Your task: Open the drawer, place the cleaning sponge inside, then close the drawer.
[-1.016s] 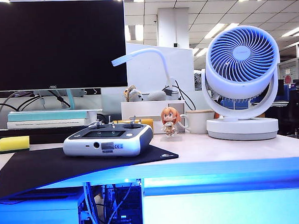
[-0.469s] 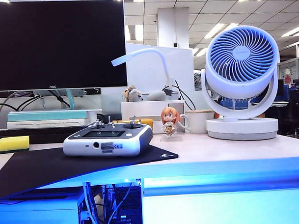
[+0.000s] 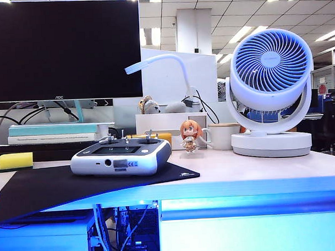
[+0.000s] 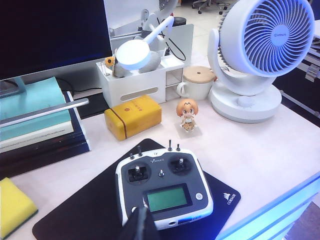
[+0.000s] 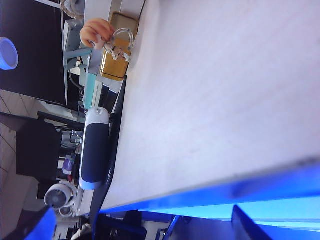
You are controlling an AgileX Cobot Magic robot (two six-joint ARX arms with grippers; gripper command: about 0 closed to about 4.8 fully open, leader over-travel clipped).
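The cleaning sponge (image 3: 14, 161), a yellow block with a dark green underside, lies at the desk's far left by the black mat; in the left wrist view the sponge (image 4: 14, 207) lies well apart from my gripper. The drawer (image 3: 254, 232) is the wide blue-lit front under the desk edge at the right, and it is closed. My left gripper (image 4: 142, 211) is shut on nothing, above the near edge of the grey controller (image 4: 162, 185). My right gripper (image 5: 142, 225) is open just below the desk edge, with nothing between its fingers (image 5: 245, 225). Neither gripper shows in the exterior view.
The controller (image 3: 120, 156) rests on a black mat (image 3: 59, 190). Behind stand a monitor (image 3: 63, 49), stacked books (image 3: 52, 134), a yellow box (image 4: 132, 116), a figurine (image 3: 191, 137), a mug (image 3: 223, 135) and a white fan (image 3: 271, 89). Cables (image 3: 127, 231) hang under the desk.
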